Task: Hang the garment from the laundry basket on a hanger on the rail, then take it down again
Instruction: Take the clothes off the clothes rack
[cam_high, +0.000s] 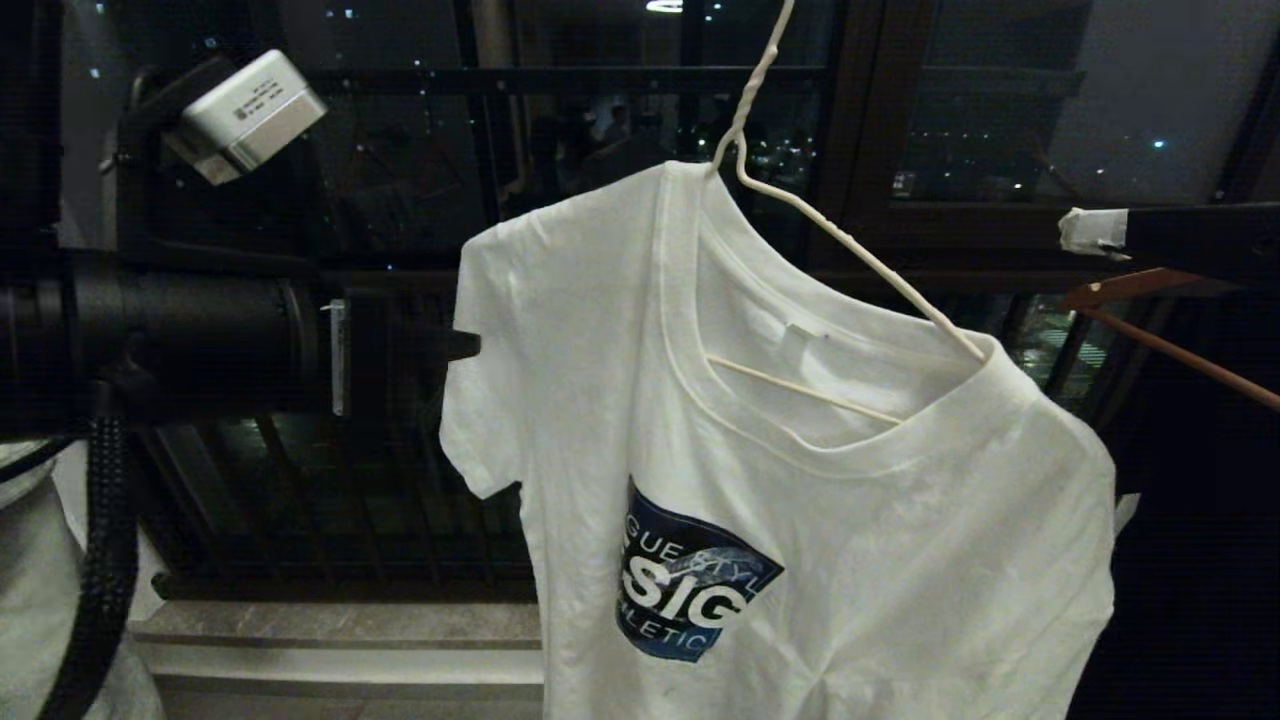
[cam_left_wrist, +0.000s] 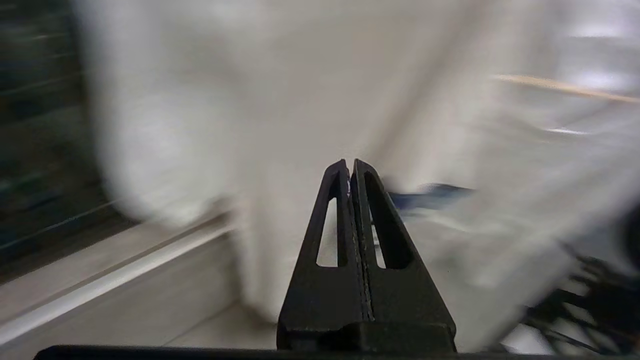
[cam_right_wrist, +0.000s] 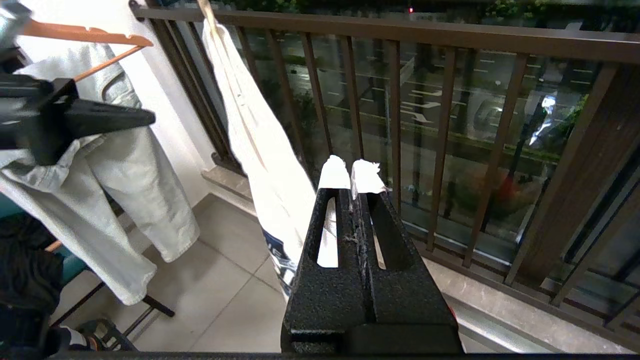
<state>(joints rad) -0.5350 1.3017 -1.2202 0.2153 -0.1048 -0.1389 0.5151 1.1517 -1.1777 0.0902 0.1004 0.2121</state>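
In the head view the left gripper (cam_high: 465, 345) reaches in from the left edge, its tip just beside the sleeve of the white T-shirt (cam_high: 800, 500) hanging centre frame on the white wire hanger (cam_high: 840, 240). The right gripper (cam_high: 1085, 230) enters at the right edge. The left wrist view alone shows its fingers (cam_left_wrist: 372, 220) pressed together on nothing, the blurred shirt behind. The right wrist view shows taped fingertips (cam_right_wrist: 367, 177) together, empty; beyond, the shirt edge-on, pale jeans (cam_right_wrist: 125, 170) upper left, and the balcony railing (cam_right_wrist: 400, 35).
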